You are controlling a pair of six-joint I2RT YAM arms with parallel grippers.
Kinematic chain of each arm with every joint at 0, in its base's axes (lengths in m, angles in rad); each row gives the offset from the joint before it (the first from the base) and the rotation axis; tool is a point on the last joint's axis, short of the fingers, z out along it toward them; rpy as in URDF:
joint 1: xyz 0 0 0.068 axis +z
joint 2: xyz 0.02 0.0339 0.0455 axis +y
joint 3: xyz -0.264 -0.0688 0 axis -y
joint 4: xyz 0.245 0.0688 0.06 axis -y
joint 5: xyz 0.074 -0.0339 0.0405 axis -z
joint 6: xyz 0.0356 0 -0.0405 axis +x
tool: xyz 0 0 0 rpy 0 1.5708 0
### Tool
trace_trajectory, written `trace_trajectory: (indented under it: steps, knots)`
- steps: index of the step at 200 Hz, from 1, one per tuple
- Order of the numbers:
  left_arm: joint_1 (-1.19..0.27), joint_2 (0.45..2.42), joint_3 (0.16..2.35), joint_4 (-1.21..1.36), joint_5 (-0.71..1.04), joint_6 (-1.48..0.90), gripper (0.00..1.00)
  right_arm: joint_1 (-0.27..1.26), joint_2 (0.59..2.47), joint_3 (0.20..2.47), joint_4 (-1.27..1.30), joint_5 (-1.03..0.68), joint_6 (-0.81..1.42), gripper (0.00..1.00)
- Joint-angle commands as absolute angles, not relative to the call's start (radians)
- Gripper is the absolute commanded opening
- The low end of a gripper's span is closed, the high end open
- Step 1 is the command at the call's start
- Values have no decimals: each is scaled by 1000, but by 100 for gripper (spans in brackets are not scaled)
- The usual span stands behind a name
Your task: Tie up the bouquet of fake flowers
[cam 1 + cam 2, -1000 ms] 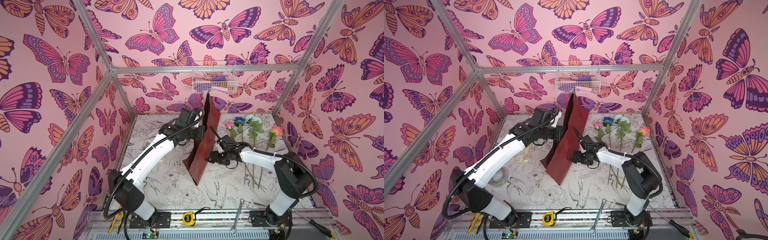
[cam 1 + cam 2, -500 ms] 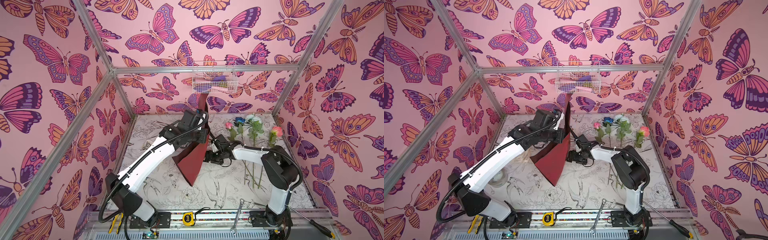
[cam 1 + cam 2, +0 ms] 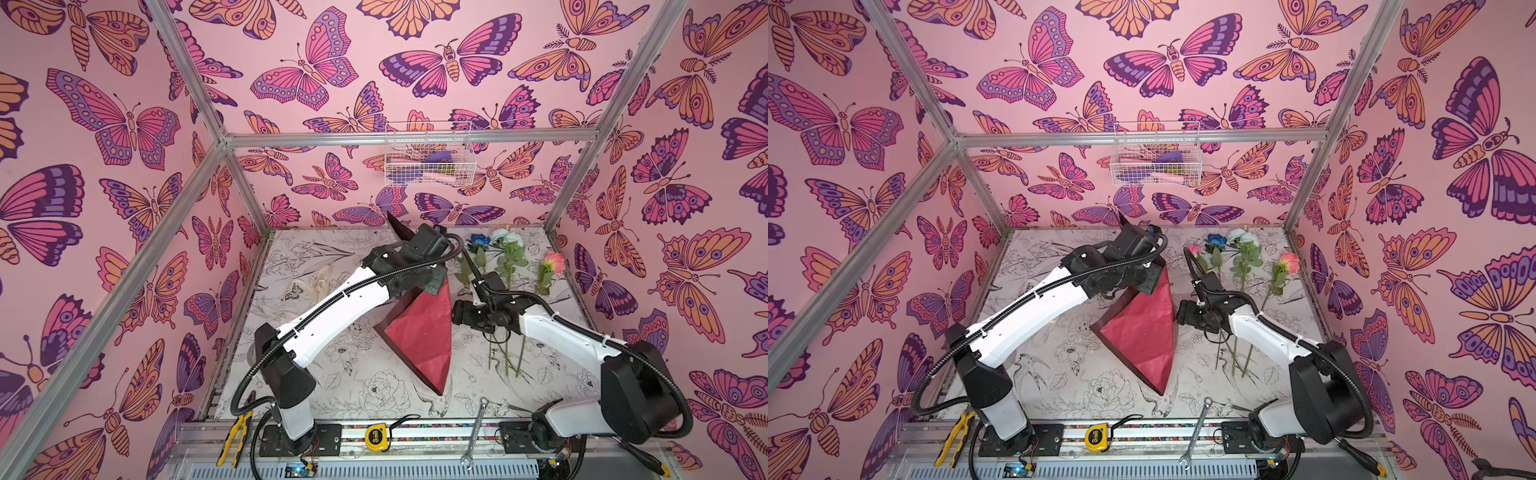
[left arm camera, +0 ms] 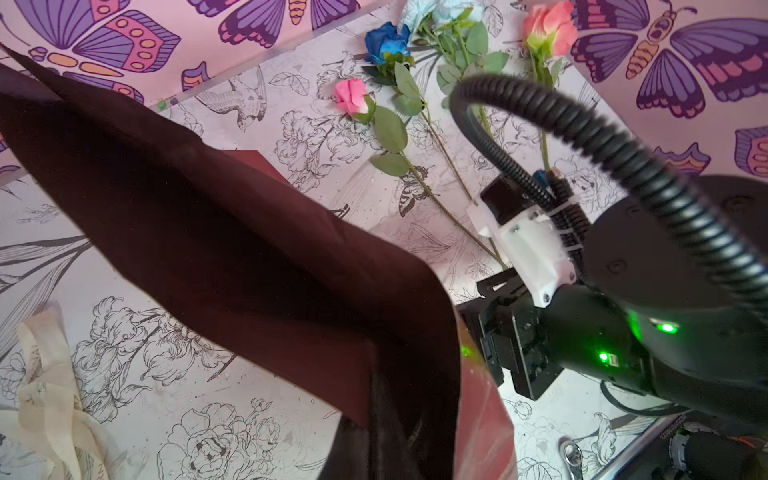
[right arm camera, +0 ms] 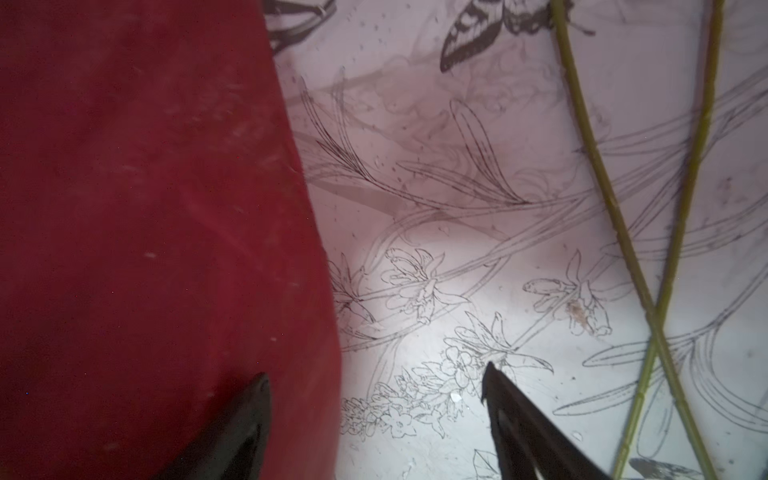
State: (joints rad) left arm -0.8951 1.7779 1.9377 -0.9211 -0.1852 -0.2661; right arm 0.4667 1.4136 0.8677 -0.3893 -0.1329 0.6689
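The bouquet of fake flowers lies loose at the back right of the table: a blue rose (image 3: 480, 240), a white one (image 3: 505, 237), a peach one (image 3: 553, 262) and a pink one (image 3: 1194, 249). Its dark red wrapping paper (image 3: 424, 332) hangs tilted from my left gripper (image 3: 430, 286), which is shut on the top edge, and the paper's lower tip rests on the table. In the left wrist view the jaws show at the bottom, against the paper (image 4: 249, 249). My right gripper (image 5: 374, 371) is open and low beside the paper's right edge (image 5: 145, 208), with one finger in front of the sheet. Green stems (image 5: 598, 166) cross nearby.
A cream ribbon (image 3: 322, 278) lies at the back left. A wire basket (image 3: 428, 160) hangs on the rear wall. Pliers (image 3: 232, 436), a tape measure (image 3: 376, 436), a wrench (image 3: 473, 432) and a screwdriver (image 3: 644, 457) lie along the front rail.
My left arm has swung right, so the paper has gone from standing upright to leaning over. My right gripper has drawn back to the right of the sheet.
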Motion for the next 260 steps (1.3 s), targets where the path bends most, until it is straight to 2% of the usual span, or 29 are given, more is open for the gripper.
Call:
trace_trajectory:
  steps: [1, 24, 57, 83, 123, 177, 206, 260]
  knots:
    - [-922, 1800, 2020, -974, -239, -229, 0, 469, 1470, 875, -269, -271, 679, 78]
    - [-953, 1824, 2074, -991, -262, -213, 0, 512, 1614, 954, -97, -400, 744, 75]
    - [-959, 1860, 2117, -1011, -289, -188, 0, 616, 1830, 1138, 1, -473, 800, 74]
    - [-937, 1883, 2083, -1024, -317, -187, 0, 612, 1925, 1173, 21, -444, 870, 71]
    - [-902, 1935, 2006, -1022, -319, -198, 0, 547, 1948, 1135, -47, -368, 866, 69]
    - [-892, 1972, 1998, -1029, -345, -206, 0, 456, 1876, 1025, -149, -256, 814, 68]
    - [-891, 1981, 2025, -1040, -362, -194, 0, 400, 1722, 931, -185, -234, 775, 68]
    - [-871, 2010, 2032, -1021, -270, -239, 0, 375, 1393, 839, -307, -178, 751, 75]
